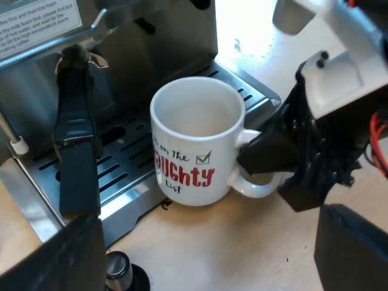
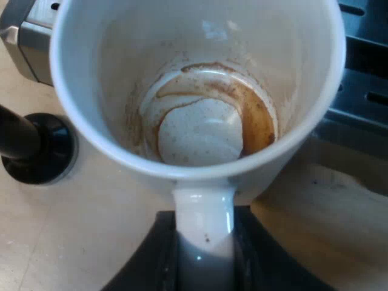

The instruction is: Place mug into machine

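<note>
Your right end effector [image 2: 203, 257] pinches the handle of the glossy white ceramic mug [image 1: 197, 142]. The mug is at the front edge of the espresso machine's [image 1: 163, 42] slotted steel drip tray [image 1: 121, 163]. Red lettering reads "AUGHTY", beside a green tick box. A brown dried ring marks the inside. Your left end effector [image 1: 206, 260] is spread, holding nothing.
</note>
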